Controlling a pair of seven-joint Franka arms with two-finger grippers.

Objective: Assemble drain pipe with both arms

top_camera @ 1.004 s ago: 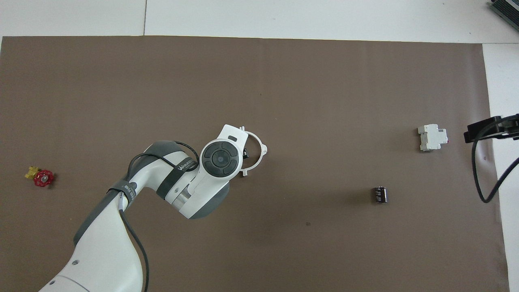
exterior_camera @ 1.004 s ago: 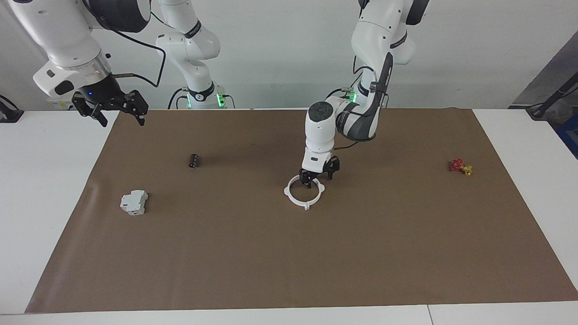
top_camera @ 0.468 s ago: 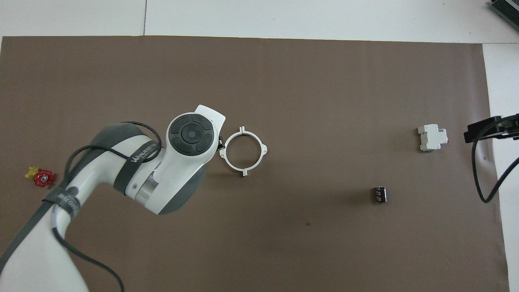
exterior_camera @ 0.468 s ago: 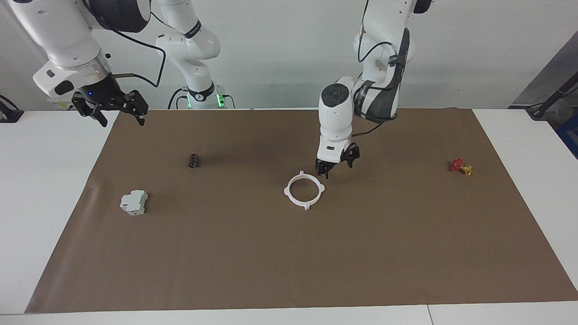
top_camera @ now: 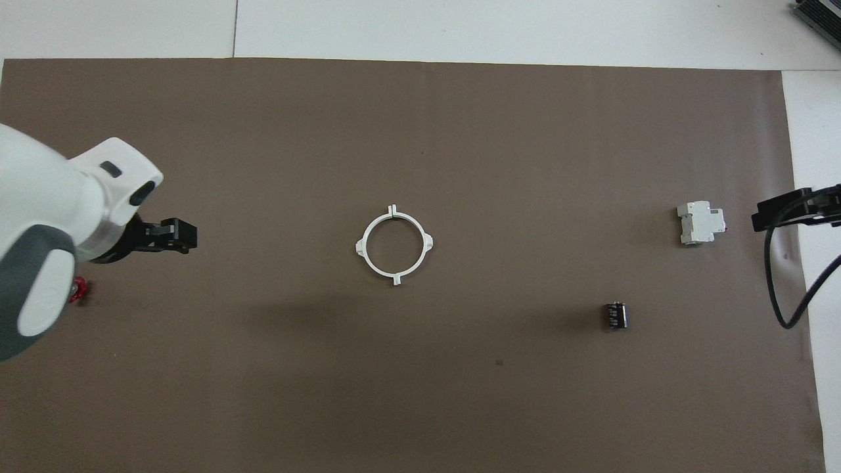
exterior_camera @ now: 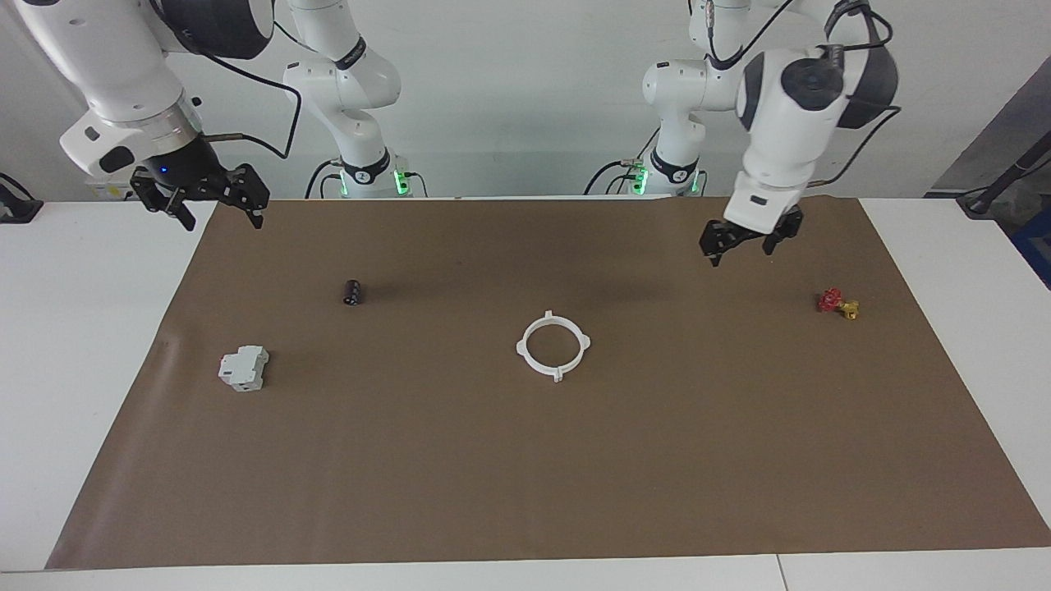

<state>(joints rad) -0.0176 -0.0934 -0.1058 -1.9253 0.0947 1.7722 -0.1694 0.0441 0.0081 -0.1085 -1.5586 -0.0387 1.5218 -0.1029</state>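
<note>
The closed white plastic drain pipe ring (exterior_camera: 553,345) is seen flat mid-mat, untouched. Left gripper (exterior_camera: 749,240) and right gripper (exterior_camera: 201,199) are raised, both empty with jaws apart.

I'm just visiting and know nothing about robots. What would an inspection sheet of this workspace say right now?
Surface: brown mat covering most of a white table.
Job's things: drain pipe, one closed white ring with four outer tabs, flat on the mat's middle, untouched.
Clutter: grey-white boxy block and small black cylinder toward the right arm's end; small red and yellow part toward the left arm's end.
Grippers: left gripper open, empty, raised over the mat near the red and yellow part; right gripper open, empty, over the mat's edge, waiting.
Cables: black cable looping along the right arm.
Surroundings: pale wall; arm bases with green lights, dark equipment beside the table.
</note>
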